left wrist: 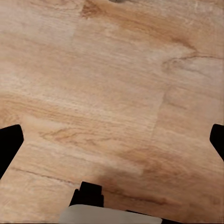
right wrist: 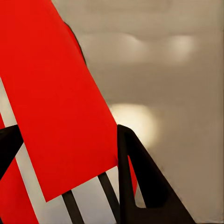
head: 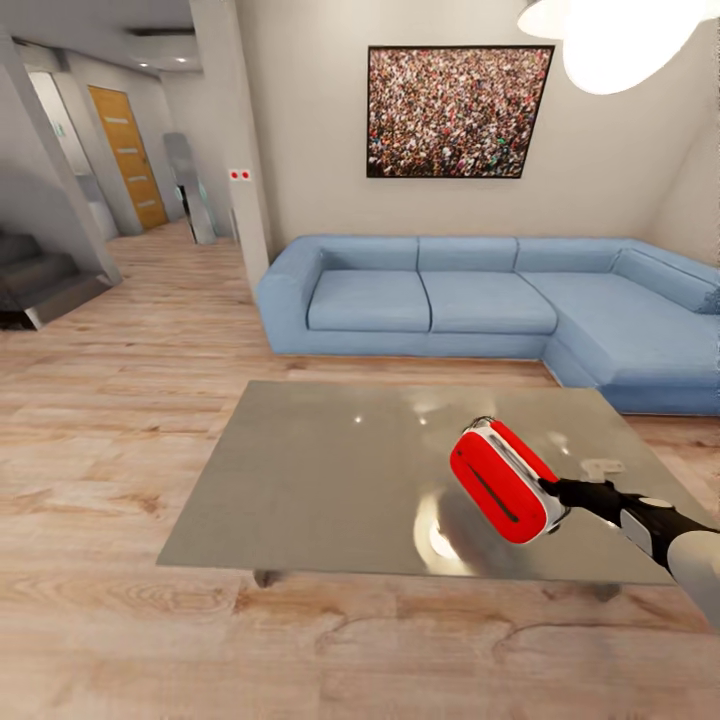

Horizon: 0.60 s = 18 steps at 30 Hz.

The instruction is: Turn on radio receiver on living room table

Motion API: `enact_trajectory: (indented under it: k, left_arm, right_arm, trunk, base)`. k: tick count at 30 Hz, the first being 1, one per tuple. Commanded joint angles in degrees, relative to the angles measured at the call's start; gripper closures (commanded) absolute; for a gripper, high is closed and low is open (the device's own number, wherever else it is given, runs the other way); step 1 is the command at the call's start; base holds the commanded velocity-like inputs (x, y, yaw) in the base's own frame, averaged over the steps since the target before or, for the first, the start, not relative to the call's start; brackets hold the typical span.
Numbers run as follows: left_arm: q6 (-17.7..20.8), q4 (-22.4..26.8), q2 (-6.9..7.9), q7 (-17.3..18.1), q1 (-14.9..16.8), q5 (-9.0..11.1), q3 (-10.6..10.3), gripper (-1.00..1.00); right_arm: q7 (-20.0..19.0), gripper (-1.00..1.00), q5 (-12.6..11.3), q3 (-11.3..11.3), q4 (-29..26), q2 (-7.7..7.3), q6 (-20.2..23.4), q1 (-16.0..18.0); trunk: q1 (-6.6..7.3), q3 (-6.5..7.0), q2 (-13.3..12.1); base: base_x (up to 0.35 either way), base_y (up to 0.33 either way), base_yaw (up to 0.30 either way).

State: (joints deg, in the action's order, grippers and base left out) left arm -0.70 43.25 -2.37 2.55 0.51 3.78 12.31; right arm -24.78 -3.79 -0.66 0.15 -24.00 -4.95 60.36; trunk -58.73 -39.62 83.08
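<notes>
One gripper, the right gripper, comes in from the lower right of the head view on a black-and-white arm and is clamped on the radio receiver. The radio receiver sits at the gripper's tip, tilted, its red face with a dark slot turned up and toward the camera, its white edge along the upper side; a thin strap loop shows at its far corner. It is held above the right part of the table, over a bright reflection on the glossy grey top. In the right wrist view the red body of the radio receiver lies between the dark fingers, pressed against them, with the grey table behind.

The left gripper looks down on light wood plank floor; its two dark fingertips stand wide apart at either edge of the left wrist view, with nothing between them.

Beyond the table runs a long blue corner sofa, set against the wall. Above it hangs a framed crowd photo, and a white pendant lamp hangs at the upper right. Farther left, a hallway ends at a wooden door, with dark steps beside it.
</notes>
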Motion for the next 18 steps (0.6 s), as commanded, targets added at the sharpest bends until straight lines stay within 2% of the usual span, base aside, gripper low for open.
enact_trajectory:
  k: [1,18]
  left_arm:
    - [0.00,0.00,0.00,0.00,0.01,0.00,0.00,-1.00]
    - [-0.06,0.06,0.00,0.00,0.02,0.02,0.00,-1.00]
  right_arm:
    - [-0.18,1.00,-0.25,0.82,-0.07,0.01,0.03,0.02]
    - [-0.18,1.00,-0.25,0.83,-0.07,0.01,0.03,0.02]
  trunk:
    - [0.00,0.00,0.00]
    - [0.00,0.00,0.00]
  base:
    - [-0.327,0.149,0.000]
    - [-0.308,0.188,0.000]
